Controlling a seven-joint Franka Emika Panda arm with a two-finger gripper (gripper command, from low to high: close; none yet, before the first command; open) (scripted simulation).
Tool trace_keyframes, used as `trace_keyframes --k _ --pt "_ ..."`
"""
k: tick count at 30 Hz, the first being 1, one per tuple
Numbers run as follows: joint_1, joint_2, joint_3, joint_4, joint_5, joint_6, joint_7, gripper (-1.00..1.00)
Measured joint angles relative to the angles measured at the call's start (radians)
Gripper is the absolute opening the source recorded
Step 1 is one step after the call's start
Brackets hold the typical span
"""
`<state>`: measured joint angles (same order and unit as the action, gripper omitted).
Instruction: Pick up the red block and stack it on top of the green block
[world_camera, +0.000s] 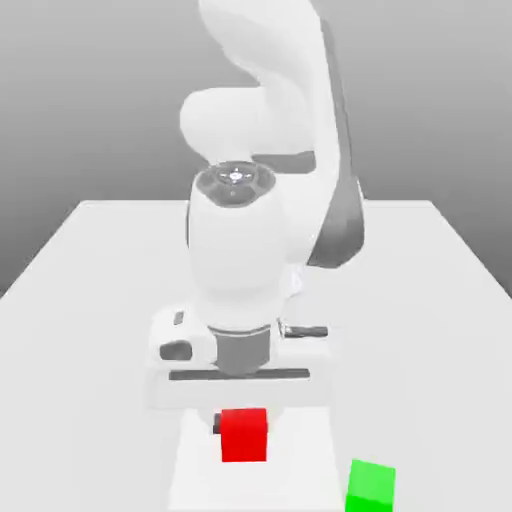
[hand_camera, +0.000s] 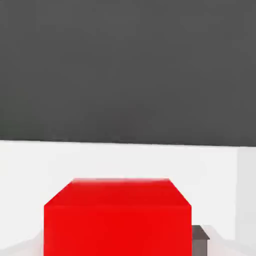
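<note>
Red block: plain matte cube, upright, gripped in my hand. Green block: plain bright cube, slightly turned, apart from red, toward the exterior view's lower right.

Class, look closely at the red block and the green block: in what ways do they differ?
The red block is bright red, while the green block is bright green. The red block is gripped between the fingers of the gripper; the green block is free of it, off toward the exterior view's right. Both are plain, unmarked cubes of roughly similar size.
</note>
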<state>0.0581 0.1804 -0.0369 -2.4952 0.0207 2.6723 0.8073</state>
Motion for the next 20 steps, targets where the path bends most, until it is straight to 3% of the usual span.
trace_keyframes --k 11,16,17,20 --pt "0.157 0.001 0.056 0.106 -0.023 -0.102 0.421 -1.00" --pt "0.180 0.136 0.056 0.124 -0.033 0.017 0.473 -1.00" --pt "0.181 0.154 0.055 0.125 -0.034 0.034 0.474 1.00" --pt "0.181 0.154 0.055 0.125 -0.034 0.034 0.474 1.00"
